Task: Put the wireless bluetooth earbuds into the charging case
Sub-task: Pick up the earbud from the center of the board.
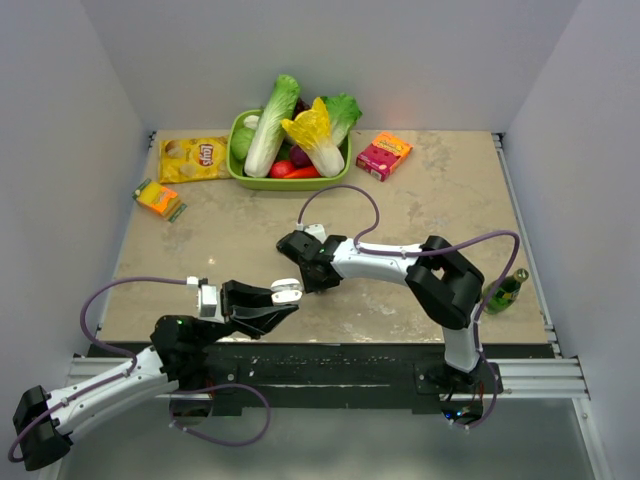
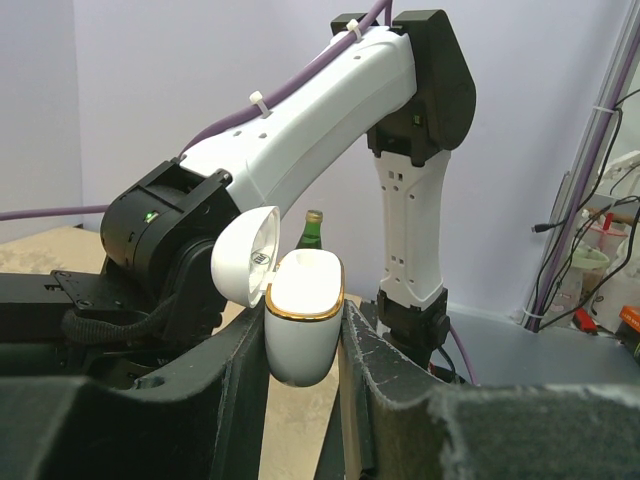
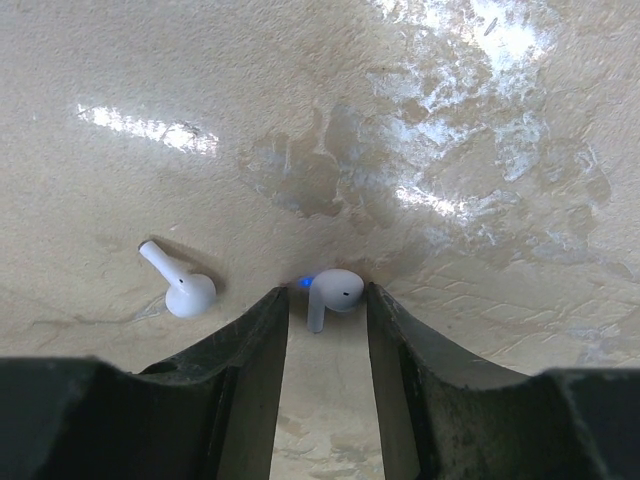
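Though open, charging case (image 2: 300, 345) inside left pincer (image 2: 303, 328).

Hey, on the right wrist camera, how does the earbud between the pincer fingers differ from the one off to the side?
The bracketed earbud sits between the fingertips of the right pincer; the other earbud lies outside them, to one side. The bracketed earbud's stem points toward the camera; the other earbud's stem slants away. A blue light glows beside the bracketed earbud, none by the other earbud. Both are white, stemmed, and on the table.
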### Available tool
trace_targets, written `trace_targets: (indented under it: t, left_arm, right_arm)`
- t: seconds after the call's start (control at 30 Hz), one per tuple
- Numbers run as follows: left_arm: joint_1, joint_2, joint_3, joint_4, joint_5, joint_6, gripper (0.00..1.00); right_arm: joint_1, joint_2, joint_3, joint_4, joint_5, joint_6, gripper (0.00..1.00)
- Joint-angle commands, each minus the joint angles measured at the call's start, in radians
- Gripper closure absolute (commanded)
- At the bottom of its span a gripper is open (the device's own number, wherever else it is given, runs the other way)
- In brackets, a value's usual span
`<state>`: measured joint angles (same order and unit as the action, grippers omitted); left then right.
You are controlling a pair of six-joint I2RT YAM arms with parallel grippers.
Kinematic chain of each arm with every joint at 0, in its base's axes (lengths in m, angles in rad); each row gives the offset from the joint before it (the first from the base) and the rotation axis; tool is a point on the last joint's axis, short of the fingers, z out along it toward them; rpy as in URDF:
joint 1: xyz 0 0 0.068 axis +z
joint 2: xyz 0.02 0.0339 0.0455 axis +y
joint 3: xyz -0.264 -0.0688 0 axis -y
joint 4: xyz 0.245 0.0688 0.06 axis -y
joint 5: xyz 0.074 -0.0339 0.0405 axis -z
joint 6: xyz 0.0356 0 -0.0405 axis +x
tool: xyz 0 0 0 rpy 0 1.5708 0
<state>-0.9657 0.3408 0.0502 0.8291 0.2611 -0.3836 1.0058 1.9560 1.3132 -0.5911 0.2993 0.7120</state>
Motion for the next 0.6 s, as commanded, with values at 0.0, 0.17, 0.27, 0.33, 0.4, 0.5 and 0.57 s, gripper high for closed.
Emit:
trace_targets:
  t: [0.0, 0.17, 0.27, 0.33, 0.4, 0.5, 0.57]
  left_arm:
    - [-0.007, -0.011, -0.187, 0.024, 0.003, -0.009, 1.0]
    - [-0.007, -0.011, -0.185, 0.021, 0.003, -0.008, 1.0]
    - [-0.007, -0.011, -0.185, 0.021, 0.004, -0.008, 1.0]
    - [-0.007, -0.014, -0.185, 0.019, 0.003, -0.009, 1.0]
    - [-0.007, -0.017, -0.185, 0.015, 0.004, -0.009, 1.0]
    - [-0.007, -0.023, -0.187, 0.008, 0.003, -0.009, 1.0]
    - [-0.007, -0.028, -0.185, 0.002, 0.003, -0.011, 1.0]
  right_arm:
    - [0.004, 0.121, -0.077, -0.019, -0.035, 0.009, 0.59]
    - [0.004, 0.116, -0.089, -0.015, -0.035, 0.012, 0.6]
    - [0.004, 0.115, -0.097, -0.006, -0.038, 0.012, 0.61]
    - [0.004, 0.116, -0.101, -0.003, -0.043, 0.014, 0.61]
    - [0.004, 0.116, -0.106, 0.002, -0.043, 0.012, 0.62]
    - [0.004, 0.118, -0.112, 0.01, -0.046, 0.012, 0.68]
    - [0.004, 0.112, -0.117, 0.016, -0.046, 0.012, 0.74]
